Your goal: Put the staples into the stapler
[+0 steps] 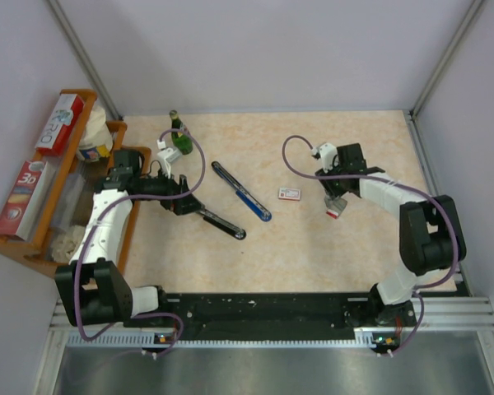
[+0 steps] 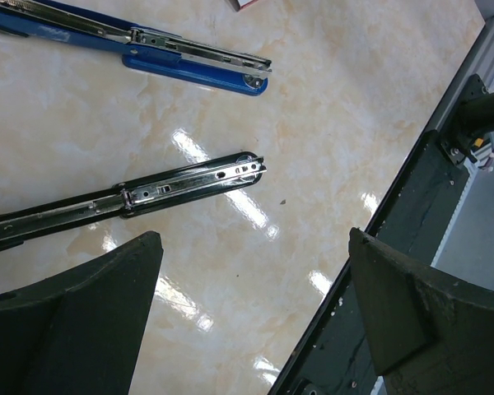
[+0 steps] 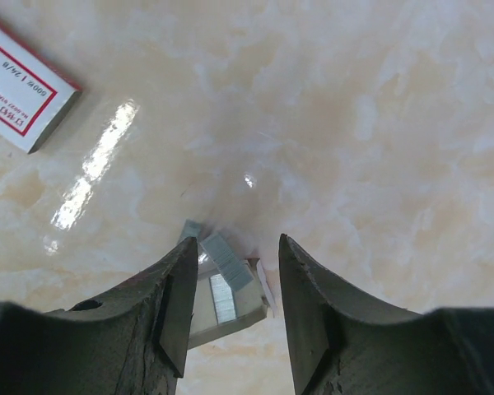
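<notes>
Right gripper (image 3: 235, 247) jaws slack around staple tray (image 3: 230, 309); left gripper (image 2: 253, 239) wide open, empty; stapler (image 1: 241, 191) well left, not yet loaded.

Smooth glossy beige marble-look tabletop (image 3: 370, 123), glare all over. Right gripper (image 3: 239, 241) fingers (image 3: 169, 321): matt, scuffed black plastic. Between them, dull grey metal staples (image 3: 226, 262); up-left, 1 matt white cardboard box with red label (image 3: 20, 90). Ahead of the left gripper (image 2: 253, 237): shiny chrome metal stapler rail (image 2: 189, 183), glossy blue plastic stapler base (image 2: 193, 70).
</notes>
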Tool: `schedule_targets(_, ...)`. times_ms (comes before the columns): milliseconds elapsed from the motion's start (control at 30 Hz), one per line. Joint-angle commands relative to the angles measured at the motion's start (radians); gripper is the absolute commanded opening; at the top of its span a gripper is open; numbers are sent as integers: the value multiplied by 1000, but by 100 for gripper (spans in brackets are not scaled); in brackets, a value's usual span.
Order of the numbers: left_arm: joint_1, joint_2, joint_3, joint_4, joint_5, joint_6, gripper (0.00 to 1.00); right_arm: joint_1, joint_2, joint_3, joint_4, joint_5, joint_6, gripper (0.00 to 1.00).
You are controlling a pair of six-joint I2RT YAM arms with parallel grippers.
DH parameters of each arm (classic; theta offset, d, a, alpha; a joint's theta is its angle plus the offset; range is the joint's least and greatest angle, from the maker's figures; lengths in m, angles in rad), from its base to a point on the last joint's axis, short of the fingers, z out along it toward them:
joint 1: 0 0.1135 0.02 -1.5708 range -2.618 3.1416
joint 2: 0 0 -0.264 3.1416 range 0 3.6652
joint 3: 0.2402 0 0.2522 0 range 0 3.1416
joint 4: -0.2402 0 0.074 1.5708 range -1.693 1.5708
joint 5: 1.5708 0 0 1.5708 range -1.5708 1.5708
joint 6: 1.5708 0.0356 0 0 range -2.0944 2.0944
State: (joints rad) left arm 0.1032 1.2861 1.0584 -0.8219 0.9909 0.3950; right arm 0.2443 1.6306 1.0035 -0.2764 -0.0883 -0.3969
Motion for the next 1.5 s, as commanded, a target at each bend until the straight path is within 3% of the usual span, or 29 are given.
schedule_targets(0, 9, 2, -9, 20, 40, 18, 99, 3, 35, 29, 69, 82, 29, 45)
schedule_targets(333, 9, 5, -11, 21, 40, 21, 99, 1, 34, 35, 29, -27, 24, 42)
schedule_targets(1467, 9, 10, -14, 21, 49, 22, 99, -50, 61, 60, -73, -51, -77, 36)
